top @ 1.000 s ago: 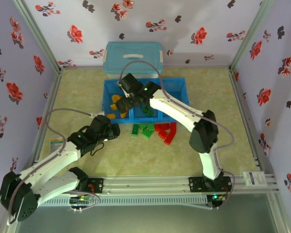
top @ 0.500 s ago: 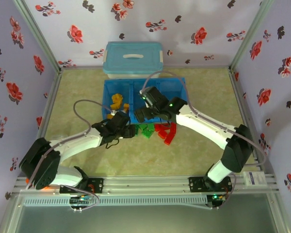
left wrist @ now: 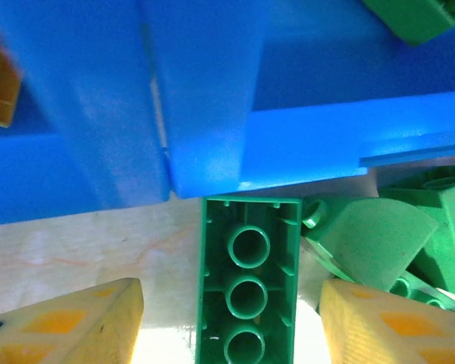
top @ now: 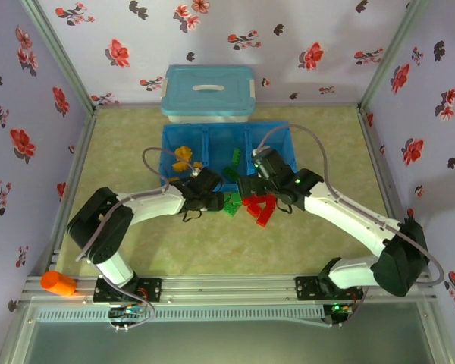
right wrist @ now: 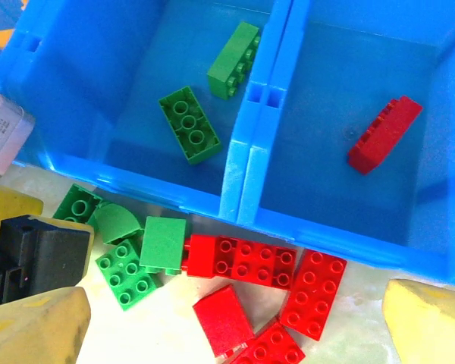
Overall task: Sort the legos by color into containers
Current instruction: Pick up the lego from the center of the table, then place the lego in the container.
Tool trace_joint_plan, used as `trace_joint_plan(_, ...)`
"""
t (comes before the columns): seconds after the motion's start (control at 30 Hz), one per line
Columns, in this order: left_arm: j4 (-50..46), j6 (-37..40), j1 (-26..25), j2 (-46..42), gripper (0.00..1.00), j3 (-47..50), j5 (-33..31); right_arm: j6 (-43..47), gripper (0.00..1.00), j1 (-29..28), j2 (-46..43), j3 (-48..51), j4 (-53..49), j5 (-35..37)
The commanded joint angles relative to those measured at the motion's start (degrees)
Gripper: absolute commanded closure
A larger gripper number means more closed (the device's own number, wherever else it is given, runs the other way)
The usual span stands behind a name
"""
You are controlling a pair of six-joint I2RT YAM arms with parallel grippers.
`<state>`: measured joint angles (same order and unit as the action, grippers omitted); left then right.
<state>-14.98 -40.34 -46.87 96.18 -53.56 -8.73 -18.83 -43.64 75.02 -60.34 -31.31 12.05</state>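
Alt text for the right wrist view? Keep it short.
Looking down on a blue tray: one compartment holds two green bricks, the next one red brick. On the table in front of the tray lie loose green bricks beside loose red bricks. The right gripper hangs open above them.

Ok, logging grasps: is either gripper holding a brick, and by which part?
Nothing is held: the left gripper flanks an upturned green brick without touching; right gripper open.
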Motion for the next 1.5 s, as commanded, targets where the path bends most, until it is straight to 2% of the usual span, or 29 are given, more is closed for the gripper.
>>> trace_joint_plan(0.0,-2.34,0.34,-0.67,1.74,0.40,-2.20,-0.03,-1.80,0.01,0.73,-1.36,1.62,1.59,0.60)
trace_joint_plan(0.13,-3.03,0.48,-0.69,2.52,0.46,-1.73,-0.76,-1.91,0.01,1.14,-2.04,2.49,2.03,0.45)
trace_joint_plan(0.2,-3.73,0.14,-0.72,2.79,0.55,-1.68,-1.06,-1.96,0.01,1.19,-2.08,2.72,2.33,0.40)
trace_joint_plan(0.23,-4.85,-0.32,-1.16,2.19,0.62,-1.72,-2.50,-1.92,0.01,1.25,-2.07,2.64,2.33,0.31)
trace_joint_plan(0.3,-6.42,0.38,-3.24,-0.51,0.67,-1.88,-6.88,-1.80,0.01,1.27,-2.08,2.50,2.12,0.26)
trace_joint_plan(0.57,-10.26,1.87,-5.22,-10.19,0.70,-5.05,-9.18,-1.74,0.01,1.55,-1.46,1.86,2.19,0.72)
trace_joint_plan(0.67,-8.61,4.63,-5.33,-11.63,0.69,-7.26,-9.06,-4.18,0.01,2.18,-1.61,1.67,0.80,5.21)
trace_joint_plan(0.87,-10.34,9.66,-3.92,-5.98,0.68,-17.26,-8.11,-6.99,0.01,4.70,-3.85,3.81,-0.02,4.91)
trace_joint_plan(1.23,-10.36,12.47,1.17,6.25,0.68,-29.96,-2.57,-9.51,0.01,5.32,-9.82,10.26,-0.64,4.35)
trace_joint_plan(1.27,-10.95,12.36,1.66,7.02,0.66,-31.32,-2.37,-9.73,0.01,5.32,-10.10,10.70,-0.59,4.08)
trace_joint_plan(1.3,-11.85,12.09,2.06,7.68,0.57,-32.43,-2.42,-9.92,0.01,5.32,-10.23,11.04,-0.53,3.88)
trace_joint_plan(1.37,-13.31,12.25,2.40,8.12,0.28,-34.41,-2.49,-10.11,0.01,5.32,-10.27,11.54,-0.43,3.34)
trace_joint_plan(1.4,-13.25,12.38,2.28,7.75,0.23,-34.65,-2.60,-10.26,0.01,5.32,-10.21,11.64,-0.45,3.20)
trace_joint_plan(1.47,-11.52,12.53,2.20,5.96,0.21,-33.27,-2.60,-10.45,0.01,5.32,-10.05,11.97,-0.20,2.79)
